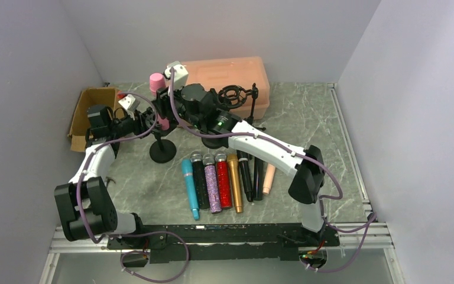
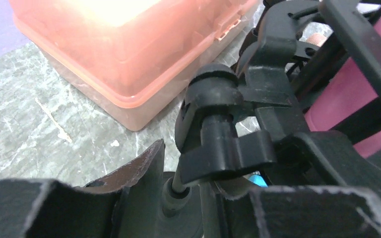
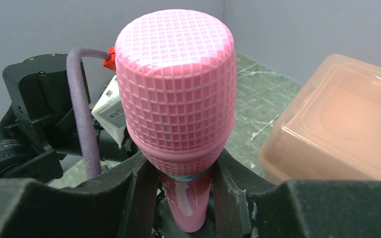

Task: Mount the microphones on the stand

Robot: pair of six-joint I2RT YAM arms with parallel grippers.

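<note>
My right gripper (image 1: 166, 111) is shut on the pink microphone (image 1: 156, 83), which it holds upright by the handle just under the mesh head (image 3: 176, 84). Both fingers (image 3: 139, 193) flank the handle. The handle (image 2: 347, 94) lies against the black clip at the top of the stand (image 1: 163, 152). My left gripper (image 1: 149, 123) is closing around the stand's thin post below the clip joint (image 2: 223, 153). Several other microphones lie in a row at the table's front: teal (image 1: 189, 188), black (image 1: 200, 183), purple glitter (image 1: 212, 184), red glitter (image 1: 223, 181), gold (image 1: 234, 182), peach (image 1: 269, 177).
A translucent orange lidded box (image 1: 230, 74) stands at the back and also shows in the left wrist view (image 2: 119, 44). A second black stand with a ring mount (image 1: 234, 96) stands in front of it. An open cardboard box (image 1: 88, 112) sits at the far left.
</note>
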